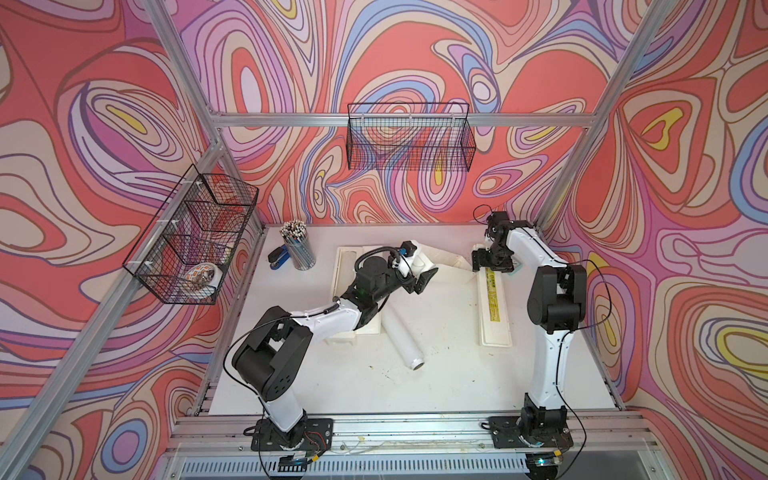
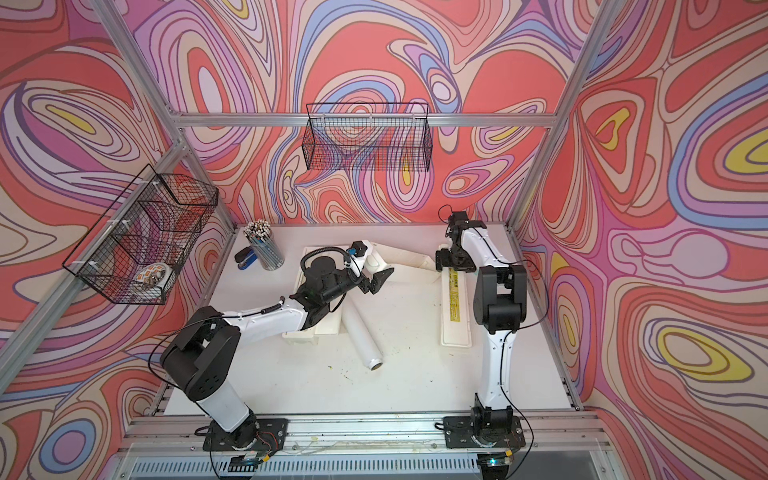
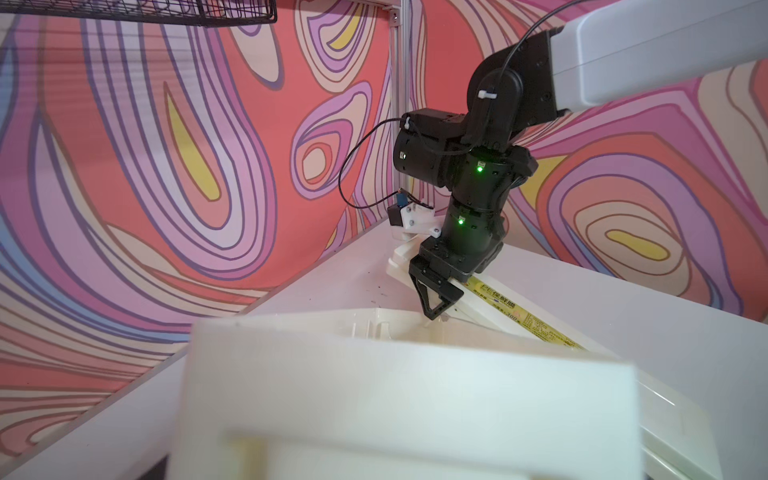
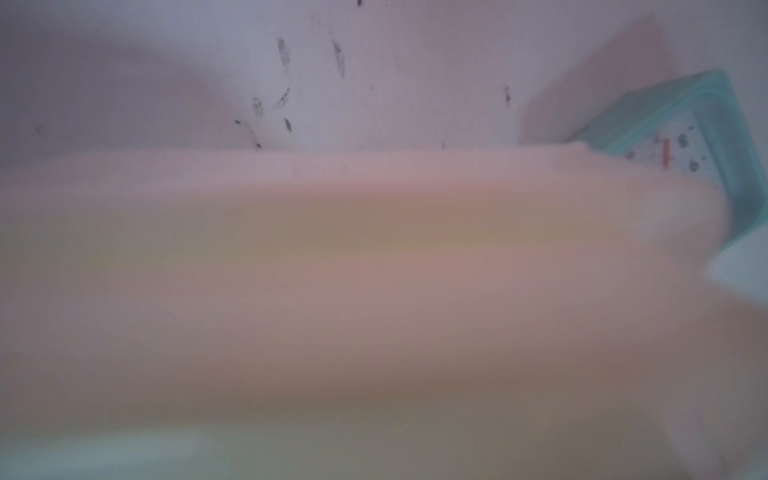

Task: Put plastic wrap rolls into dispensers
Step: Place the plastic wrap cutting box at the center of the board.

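Observation:
One glossy white plastic wrap roll lies slantwise on the table, its hollow end toward the front. An open cream-white dispenser lies under my left arm. Just past it my left gripper holds up a box part with its fingers wide around one end, pointing right. This cream-white open box part reaches toward my right gripper. Its near end hides my left jaws in the left wrist view. The closed dispenser with the yellow label lies on the right. My right gripper reaches down over its far end, one finger beside the lid; contact is unclear.
A cup of pencils and a blue stapler stand at the back left. One wire basket hangs on the back wall, another on the left wall. A teal-framed thing sits by the right dispenser's far end.

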